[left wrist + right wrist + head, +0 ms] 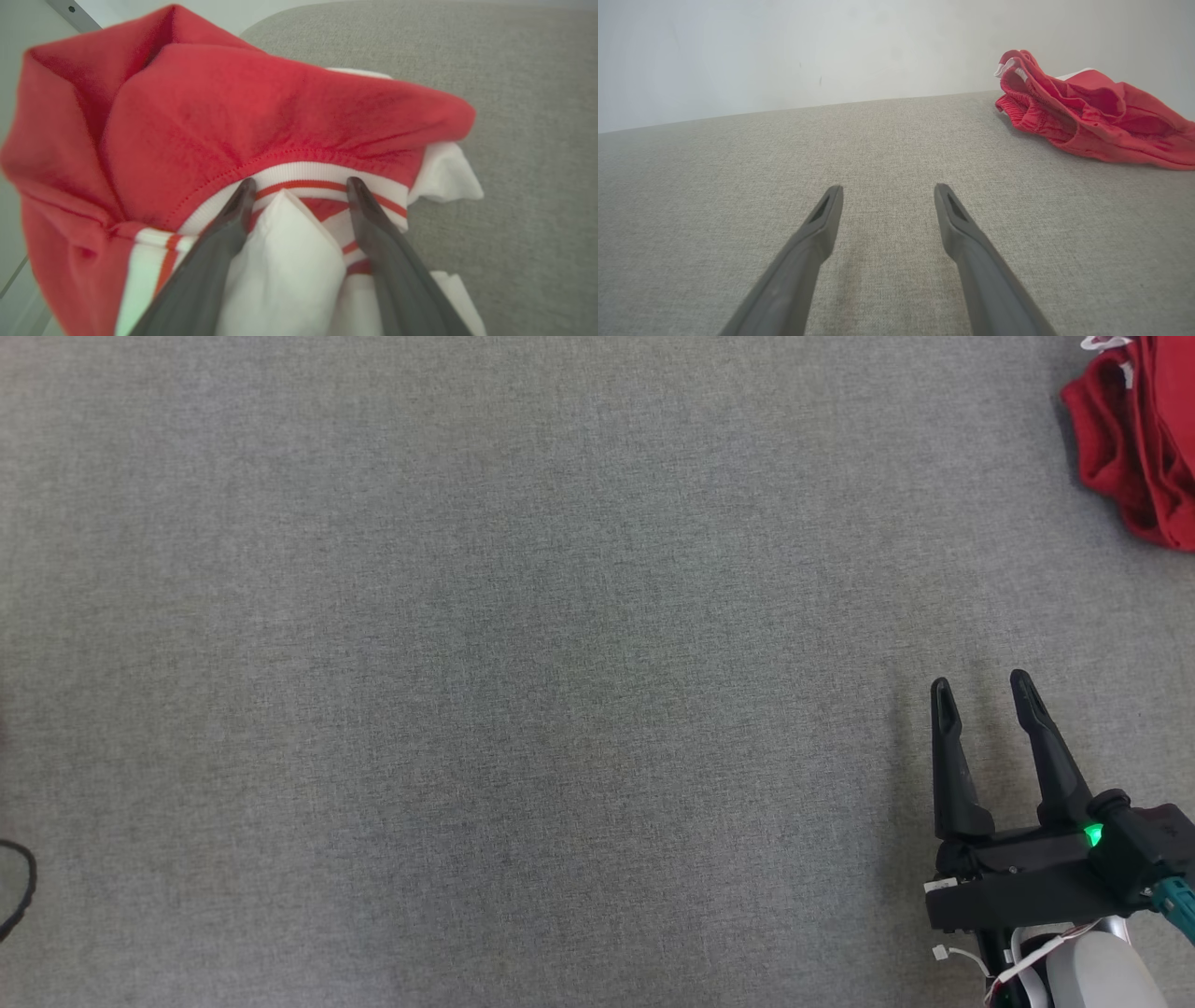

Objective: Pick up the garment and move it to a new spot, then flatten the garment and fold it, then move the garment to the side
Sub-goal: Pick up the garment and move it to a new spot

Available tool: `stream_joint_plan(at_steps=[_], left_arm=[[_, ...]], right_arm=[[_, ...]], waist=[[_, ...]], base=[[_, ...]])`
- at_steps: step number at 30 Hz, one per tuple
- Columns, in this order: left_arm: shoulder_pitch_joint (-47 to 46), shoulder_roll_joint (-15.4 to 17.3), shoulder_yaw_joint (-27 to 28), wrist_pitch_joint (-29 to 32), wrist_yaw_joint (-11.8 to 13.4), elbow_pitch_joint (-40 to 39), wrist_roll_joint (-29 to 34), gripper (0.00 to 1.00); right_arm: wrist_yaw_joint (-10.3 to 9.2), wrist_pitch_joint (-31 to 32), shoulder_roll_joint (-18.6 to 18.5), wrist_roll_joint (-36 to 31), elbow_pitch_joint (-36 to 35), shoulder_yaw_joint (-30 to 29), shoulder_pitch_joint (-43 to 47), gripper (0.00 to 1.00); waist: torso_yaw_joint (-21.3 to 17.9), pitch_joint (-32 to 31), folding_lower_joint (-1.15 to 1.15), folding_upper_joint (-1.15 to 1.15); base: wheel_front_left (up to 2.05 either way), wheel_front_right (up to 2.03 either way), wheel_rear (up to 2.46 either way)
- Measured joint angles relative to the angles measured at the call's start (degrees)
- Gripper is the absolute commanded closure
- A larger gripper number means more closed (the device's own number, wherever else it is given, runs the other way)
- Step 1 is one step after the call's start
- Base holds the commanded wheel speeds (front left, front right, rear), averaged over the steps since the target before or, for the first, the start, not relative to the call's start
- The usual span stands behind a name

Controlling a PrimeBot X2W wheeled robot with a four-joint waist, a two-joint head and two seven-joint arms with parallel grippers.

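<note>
A crumpled red garment lies at the far right corner of the grey cloth surface, and the right wrist view has it ahead to the right, with white trim at its top. My right gripper hovers open over bare cloth well short of it, nothing between its fingers. In the left wrist view my left gripper is open, its fingertips against the red-and-white striped band of a red garment. A white fold stands between the two fingers. I cannot tell whether this is the same garment.
The grey cloth surface stretches wide to the left and middle. A pale wall rises behind its far edge. A dark cable loop shows at the left edge. In the left wrist view the surface edge and a pale floor lie beside the garment.
</note>
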Motion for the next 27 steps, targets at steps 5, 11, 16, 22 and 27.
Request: stream_joint_plan(at_steps=[5, 11, 16, 22, 27], left_arm=[[-1.0, 0.1, 0.1, 7.1, -0.2, 2.4, -1.6, 0.0], [-1.4, -0.4, 0.0, 11.7, 0.5, 2.7, -3.0, 0.0], [-0.8, -1.7, 0.1, 8.5, 1.0, 0.7, -3.3, 1.0], [-1.0, -2.0, -0.7, -2.8, 0.8, -1.6, -1.8, 1.0], [-4.6, -2.6, -2.0, -11.2, -1.6, -3.0, -1.4, 1.0]], right_arm=[[0.0, 0.0, 0.0, 0.0, 0.1, 0.0, -0.1, 0.0], [0.0, 0.1, -0.1, 0.0, 0.1, 0.2, -0.1, 0.0], [0.0, 0.5, -0.5, 0.3, -0.2, 0.0, -0.2, 0.0], [0.0, 0.7, -0.7, 0.3, -0.2, -0.3, -0.2, 0.0], [0.0, 0.8, -0.6, 0.2, 0.5, 0.3, -0.2, 0.0]], waist=[[-0.1, 0.0, -0.01, -0.01], [0.1, -0.2, -0.01, -0.01], [0.2, -0.2, -0.01, -0.01], [0.7, -1.1, -0.01, -0.01], [1.2, -3.0, -0.01, -0.01]], base=[[0.0, 0.0, 0.0], [0.0, 0.0, 0.0], [0.0, 0.0, 0.0], [0.0, 0.0, 0.0], [0.0, 0.0, 0.0]])
